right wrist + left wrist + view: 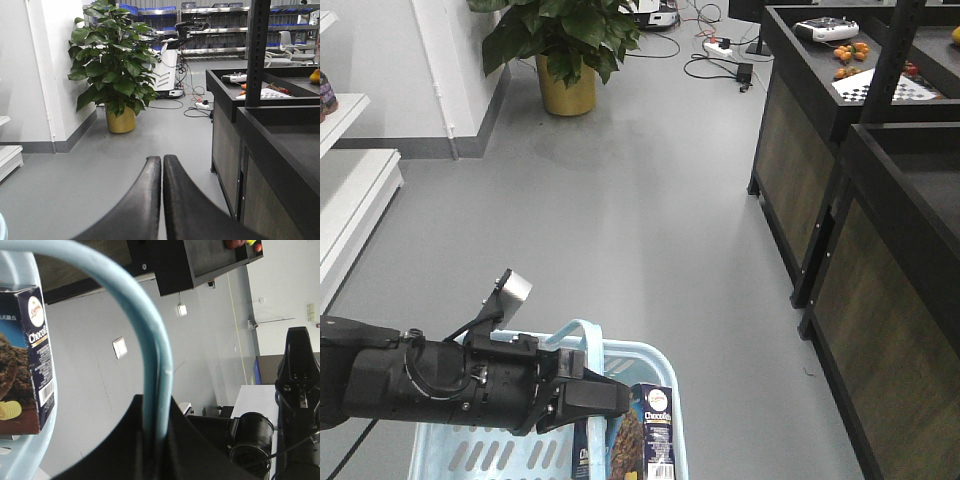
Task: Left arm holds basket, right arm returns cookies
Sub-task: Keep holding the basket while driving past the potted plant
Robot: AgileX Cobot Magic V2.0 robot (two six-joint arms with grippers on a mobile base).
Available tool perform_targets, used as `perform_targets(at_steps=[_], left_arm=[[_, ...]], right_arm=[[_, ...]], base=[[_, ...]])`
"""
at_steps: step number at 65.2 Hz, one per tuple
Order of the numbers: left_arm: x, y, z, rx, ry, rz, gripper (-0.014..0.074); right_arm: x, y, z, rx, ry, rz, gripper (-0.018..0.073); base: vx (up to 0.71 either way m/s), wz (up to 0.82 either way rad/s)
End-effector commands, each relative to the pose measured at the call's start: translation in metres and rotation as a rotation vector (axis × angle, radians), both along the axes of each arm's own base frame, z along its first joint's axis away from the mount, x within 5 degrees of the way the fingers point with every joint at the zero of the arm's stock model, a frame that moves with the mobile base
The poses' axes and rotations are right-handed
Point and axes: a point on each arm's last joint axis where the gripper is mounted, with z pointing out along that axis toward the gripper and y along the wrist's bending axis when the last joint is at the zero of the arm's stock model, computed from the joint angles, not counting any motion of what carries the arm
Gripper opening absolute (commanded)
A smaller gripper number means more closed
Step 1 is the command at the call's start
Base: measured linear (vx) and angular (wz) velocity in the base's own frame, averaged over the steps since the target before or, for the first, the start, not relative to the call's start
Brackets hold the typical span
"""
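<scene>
The left gripper is clamping the curved hoop handle of the basket. In the left wrist view, the handle is passing between its closed jaws. The right gripper is presenting both fingers pressed together and is gripping nothing. The basket, light blue with slotted sides, is sitting at 6 o'clock in the front view. The cookies are standing upright inside it at 5 o'clock, just beside the left gripper tip. The box is displaying a dark navy face picturing chocolate-chip cookies, white lettering beginning "Choco", a round logo and a barcode
</scene>
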Motion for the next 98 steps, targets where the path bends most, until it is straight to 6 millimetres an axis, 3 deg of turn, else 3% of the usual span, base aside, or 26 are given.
perform_targets(at_steps=[1,98], left_arm=[[-0.0003,-0.0041,0.0269,-0.137,-0.041,0.008,-0.0006],[-0.0003,-0.0041,0.0269,-0.137,-0.041,0.008,-0.0006]], right_arm=[[-0.0012,0.0001,0.0075,-0.005,-0.086,0.002,-0.0008],[-0.0012,0.0001,0.0075,-0.005,-0.086,0.002,-0.0008]], base=[[0.24,0.03],[0.25,0.01]])
